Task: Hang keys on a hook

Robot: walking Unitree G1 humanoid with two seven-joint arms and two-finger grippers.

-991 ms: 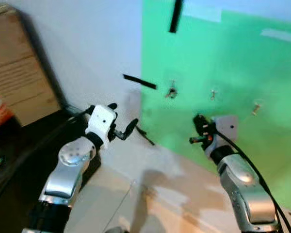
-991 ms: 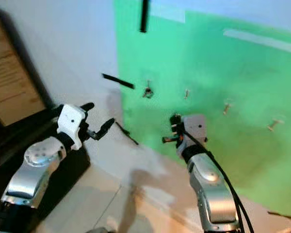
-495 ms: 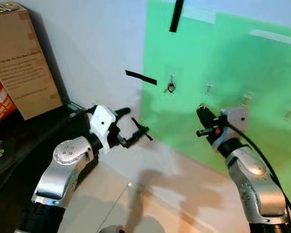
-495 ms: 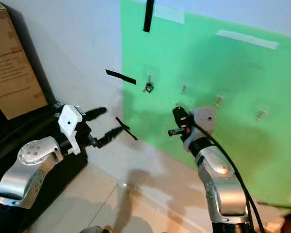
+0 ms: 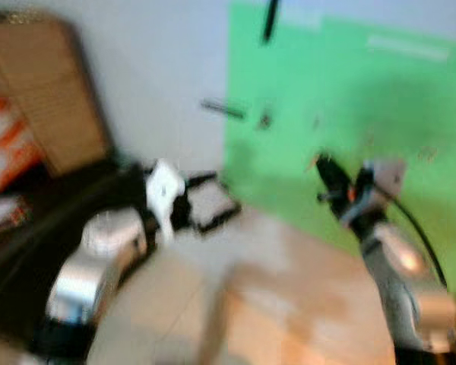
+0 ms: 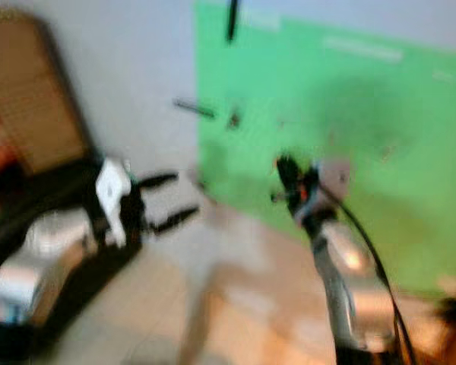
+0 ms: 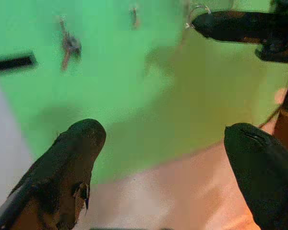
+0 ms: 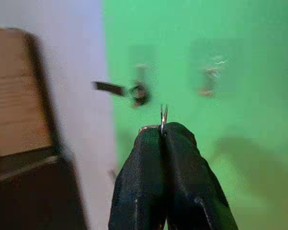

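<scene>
A thin metal key ring [image 8: 162,116] pokes up from the right tool [image 8: 164,132], whose fingers are pinched tight on it, held up near the green panel [image 5: 380,106]. A hook [image 8: 208,79] sits ahead on that panel, another [image 8: 139,91] beside it already carries something dark. It looks like the carrying step; next the ring needs lining up over a free hook. The left tool [image 7: 165,136] hovers spread wide, empty.

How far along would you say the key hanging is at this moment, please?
Done: the right claw is shut on a thin metal key ring, so the pickup looks finished. In hand: it is raised toward the green panel, facing the hooks, one of which already carries something dark. Left: the ring is not yet on any hook. The left claw is open and holds nothing.
</scene>
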